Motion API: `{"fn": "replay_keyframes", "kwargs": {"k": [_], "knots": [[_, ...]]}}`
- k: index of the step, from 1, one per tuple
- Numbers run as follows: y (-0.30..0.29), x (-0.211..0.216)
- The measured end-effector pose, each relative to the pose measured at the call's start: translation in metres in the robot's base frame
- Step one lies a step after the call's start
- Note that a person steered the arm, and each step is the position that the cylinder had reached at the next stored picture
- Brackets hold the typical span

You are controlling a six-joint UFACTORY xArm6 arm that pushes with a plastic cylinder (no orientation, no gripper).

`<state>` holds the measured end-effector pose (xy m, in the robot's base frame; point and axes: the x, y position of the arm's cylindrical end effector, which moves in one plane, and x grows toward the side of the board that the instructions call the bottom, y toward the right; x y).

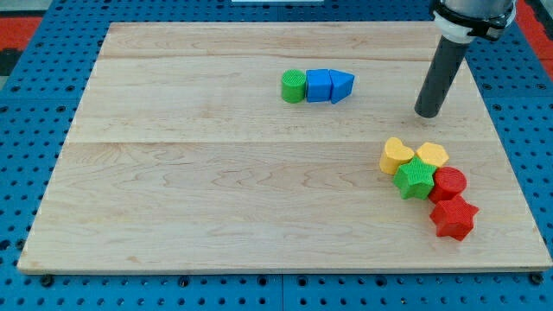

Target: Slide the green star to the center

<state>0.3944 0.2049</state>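
Observation:
The green star (pixel 415 179) lies at the view's lower right of the wooden board (pixel 216 199). It touches a yellow heart (pixel 396 155) on its upper left, a yellow hexagon (pixel 432 155) above it and a red cylinder (pixel 449 183) on its right. A red star (pixel 454 218) lies just below the red cylinder. My tip (pixel 427 113) rests on the board above this cluster, a short way above the yellow hexagon and apart from it.
A green cylinder (pixel 294 86), a blue cube (pixel 319 85) and a blue triangular block (pixel 341 85) sit in a touching row at the view's upper middle. The board lies on a blue pegboard surface (pixel 26 173).

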Motion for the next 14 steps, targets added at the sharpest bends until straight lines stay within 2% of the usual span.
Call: {"fn": "replay_keyframes", "kwargs": {"k": [2,4,5,6,8,11,12,13,14], "knots": [[0.003,0.0],[0.033,0.011],[0.092,0.059],[0.117,0.095],[0.019,0.12],[-0.091,0.106],[-0.141,0.114],[-0.145,0.148],[-0.186,0.129]]}}
